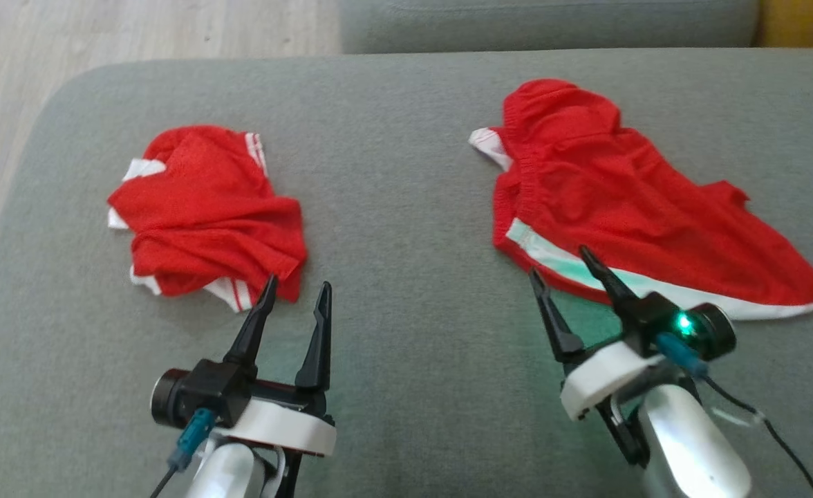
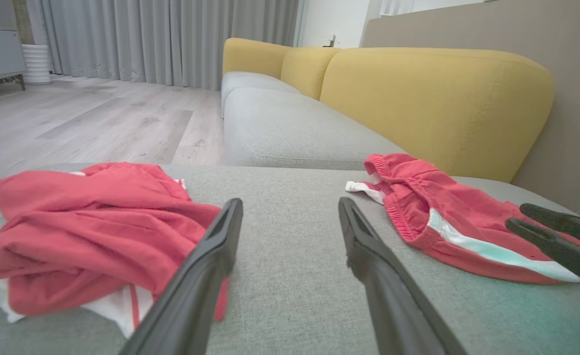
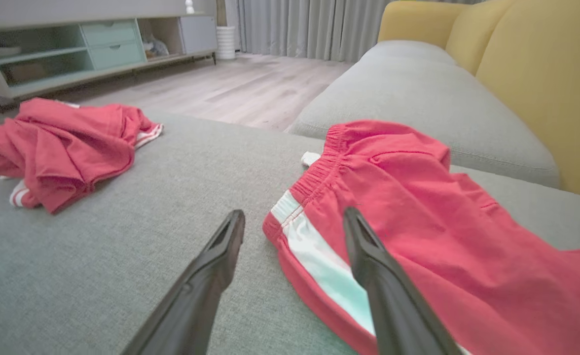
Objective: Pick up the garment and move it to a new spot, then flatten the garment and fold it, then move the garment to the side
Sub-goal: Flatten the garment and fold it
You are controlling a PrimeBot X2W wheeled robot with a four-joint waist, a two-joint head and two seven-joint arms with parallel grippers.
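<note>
I am holding my left gripper (image 1: 298, 282) wide open and empty at 5 o'clock of the crumpled red garment (image 1: 206, 207). My right gripper (image 1: 557, 261) (equally spread, gripping nothing) is hovering at the red shorts' (image 1: 607, 194) 7 o'clock hem on the grey sofa cushion (image 1: 406, 207).

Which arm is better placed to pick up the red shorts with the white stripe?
Right. The open right gripper hangs at the striped edge of the red fabric shorts; the open left gripper sits by the crumpled red-and-white shirt.
</note>
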